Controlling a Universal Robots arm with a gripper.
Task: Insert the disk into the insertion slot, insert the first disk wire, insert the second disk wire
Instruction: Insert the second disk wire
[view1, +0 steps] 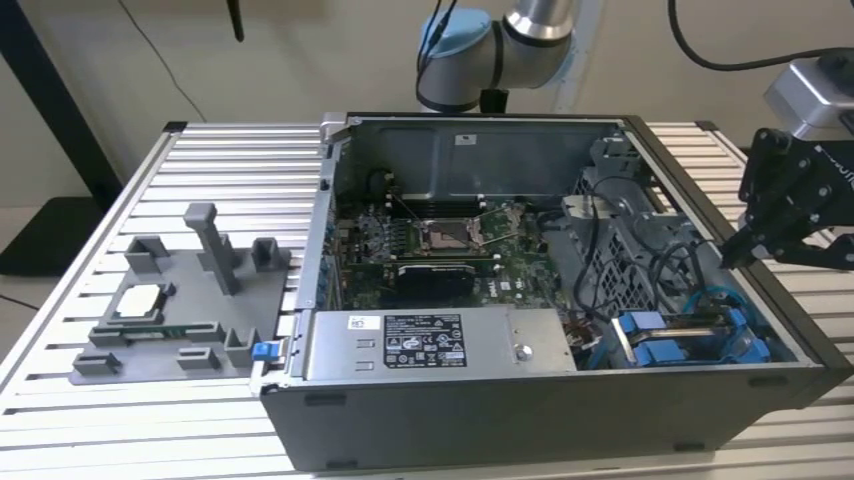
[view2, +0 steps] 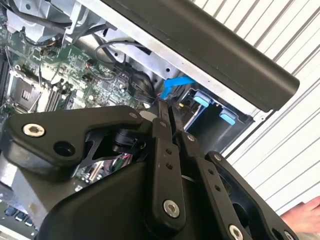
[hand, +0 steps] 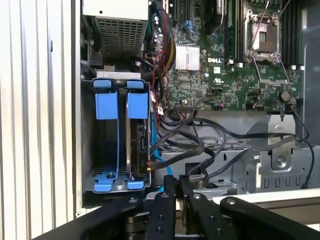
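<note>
Black and chunky, the claw (view1: 734, 256) hangs over the corner of the open computer box (view1: 534, 420) at the exterior view's right. Its two fingers (view2: 161, 131) are pressed close together with hardly any gap. I cannot tell if something thin is pinched between them.

Just below the fingertips sits the insertion slot (view1: 747, 345). It is a grey metal bay with bright blue plastic bits on it. In the first wrist view the insertion slot (hand: 88, 150) has two spaces side by side. The disk (hand: 139, 145) stands on its edge in the space nearer the green circuit board (hand: 220, 75). It is pushed down inside, with a blue tab above it. The other space looks hollow.

A blue wire (hand: 159, 161) curls up beside the disk, close to the claw tips (hand: 176, 180). In the second wrist view the end of the blue wire (view2: 177, 82) sits just past the claw (view2: 167, 107). I cannot tell if they touch. Some black wires (hand: 210, 142) loop across the box next to it.

The computer box lies on a silver worktop (view1: 120, 420) made of long slats. A grey tray (view1: 174, 330) with posts rests on the worktop, well apart from the claw, at the exterior view's left. A silver power box (view1: 427, 345) with a white sticker sits inside the computer box along its near side.
</note>
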